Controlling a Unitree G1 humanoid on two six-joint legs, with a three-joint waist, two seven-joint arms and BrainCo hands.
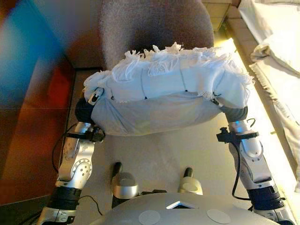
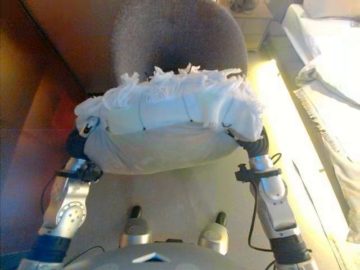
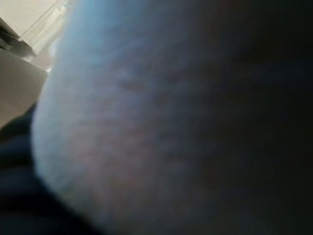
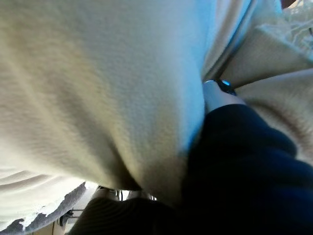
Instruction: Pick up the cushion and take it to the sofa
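The cushion [image 1: 164,93] fills the whole space between both hands and blocks the way forward. Just behind it stands a grey chair [image 1: 154,23]. A bed [image 1: 276,56] closes the right side, a brown wall [image 1: 28,117] the left.

White fringed cushion [image 1: 168,93] with thin dark lines; grey-brown armchair [image 1: 150,26]; beige floor [image 1: 154,159].

Both hands [image 1: 96,93] raised, fingers seemingly hidden.
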